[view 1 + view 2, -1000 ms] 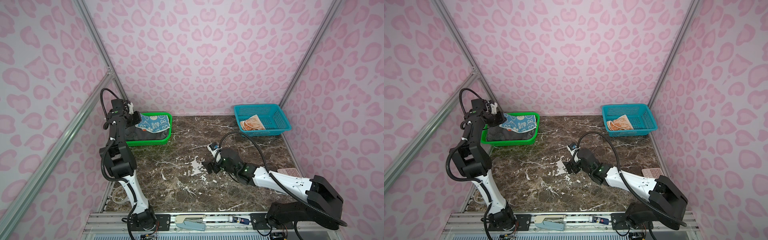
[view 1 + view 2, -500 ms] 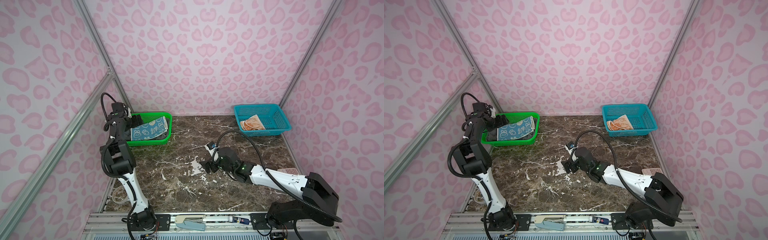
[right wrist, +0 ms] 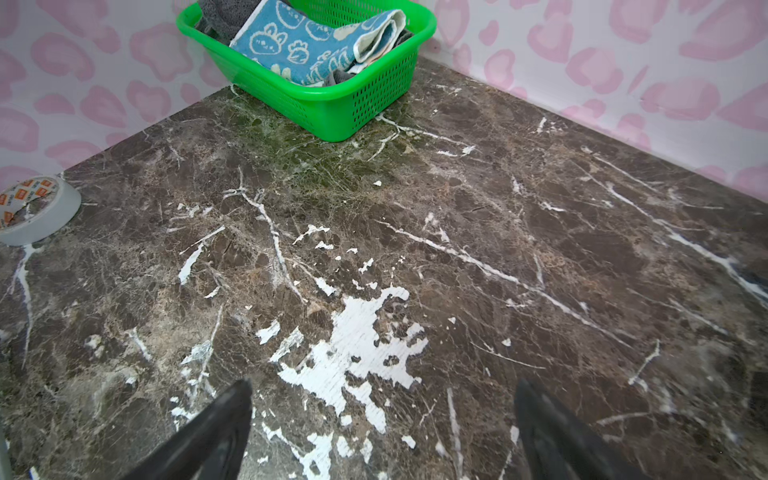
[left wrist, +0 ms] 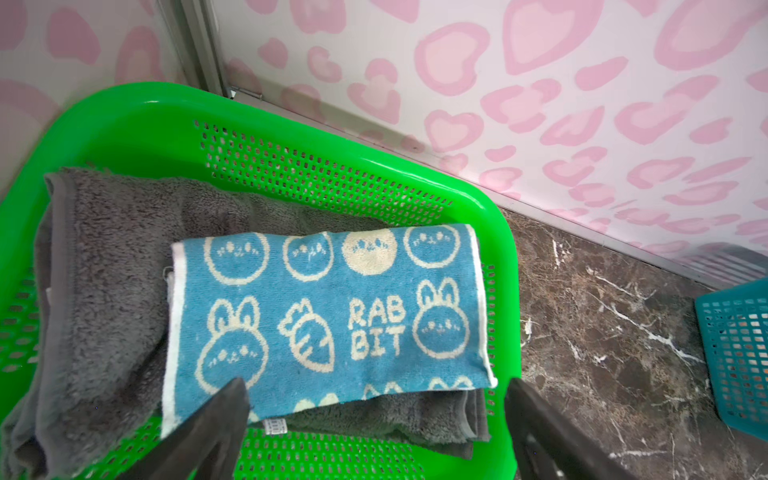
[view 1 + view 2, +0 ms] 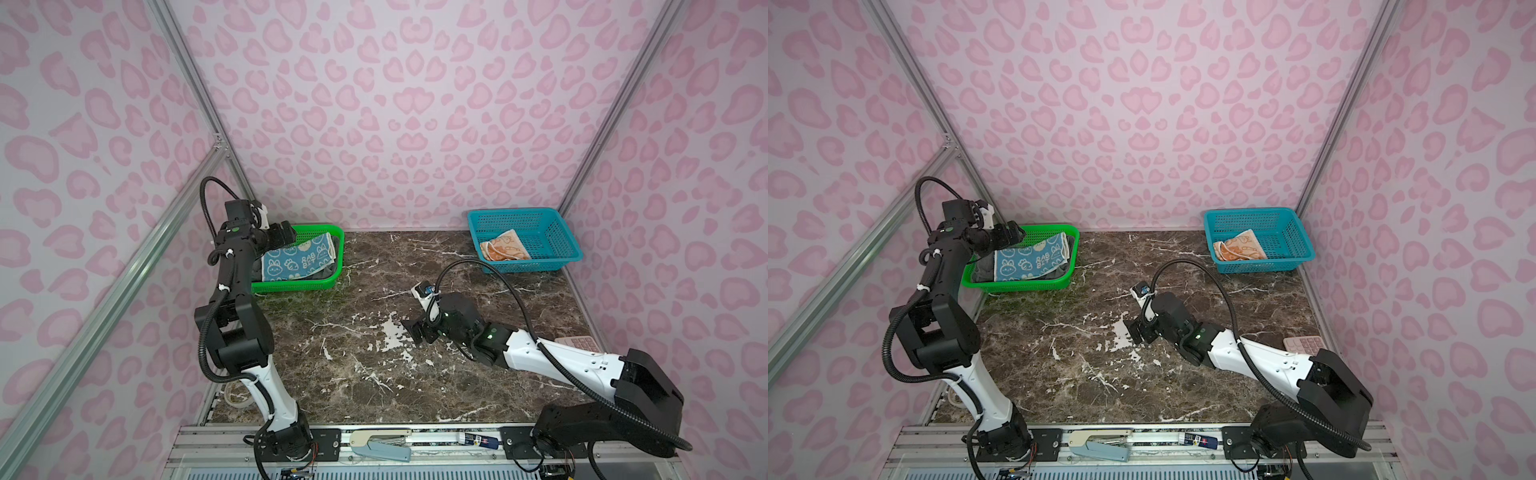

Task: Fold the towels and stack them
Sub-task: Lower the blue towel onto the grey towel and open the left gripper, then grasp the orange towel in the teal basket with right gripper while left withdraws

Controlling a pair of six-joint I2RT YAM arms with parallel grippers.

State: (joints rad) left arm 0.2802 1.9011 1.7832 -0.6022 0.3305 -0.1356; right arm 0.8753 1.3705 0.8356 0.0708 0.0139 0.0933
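Blue towel [image 4: 324, 316] lay folded on grey towel [image 4: 104, 270] in green basket [image 5: 316, 286], back-left of worktop [image 5: 374, 374]; orange towel [image 5: 500, 251] crumpled in teal basket [image 5: 515, 212]. I had L jaws open, empty, over green basket; R jaws open over mid worktop.

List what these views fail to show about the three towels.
- Grey towel: left wrist view, mostly covered by the blue towel; its full outline is hidden.
- Orange towel: both top views, crumpled in the teal basket, too small to read its folds.
- Green basket: right wrist view, far side cut off by the frame edge.
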